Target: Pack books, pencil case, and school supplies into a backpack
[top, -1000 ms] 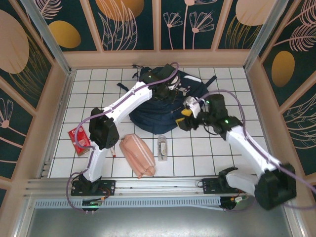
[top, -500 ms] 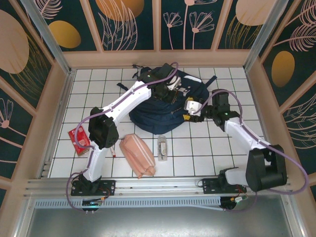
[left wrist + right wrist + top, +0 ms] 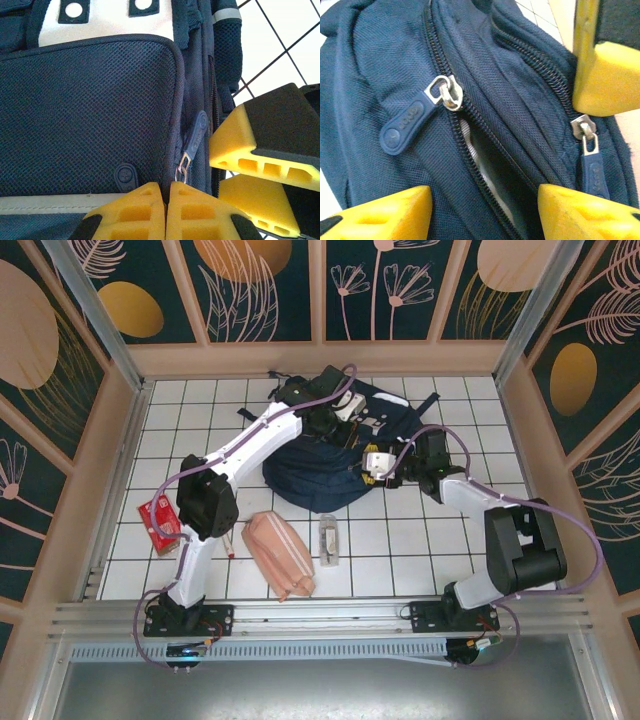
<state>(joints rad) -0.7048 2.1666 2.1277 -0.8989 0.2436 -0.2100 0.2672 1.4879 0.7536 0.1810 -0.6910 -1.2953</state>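
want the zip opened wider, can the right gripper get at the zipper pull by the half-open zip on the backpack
Probably yes: the right gripper hangs open just over the backpack, and the zipper pull lies bare on the fabric just ahead of it, nothing covering it.

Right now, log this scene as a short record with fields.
backpack: navy, far side of the table, one zip partly open
left hand: shut, tips against the backpack beside a zip pull
right hand: open, straddling the partly open zip
pencil case: pink, on the table, near side
clear case: right of the pencil case
red pack: on the table, left side
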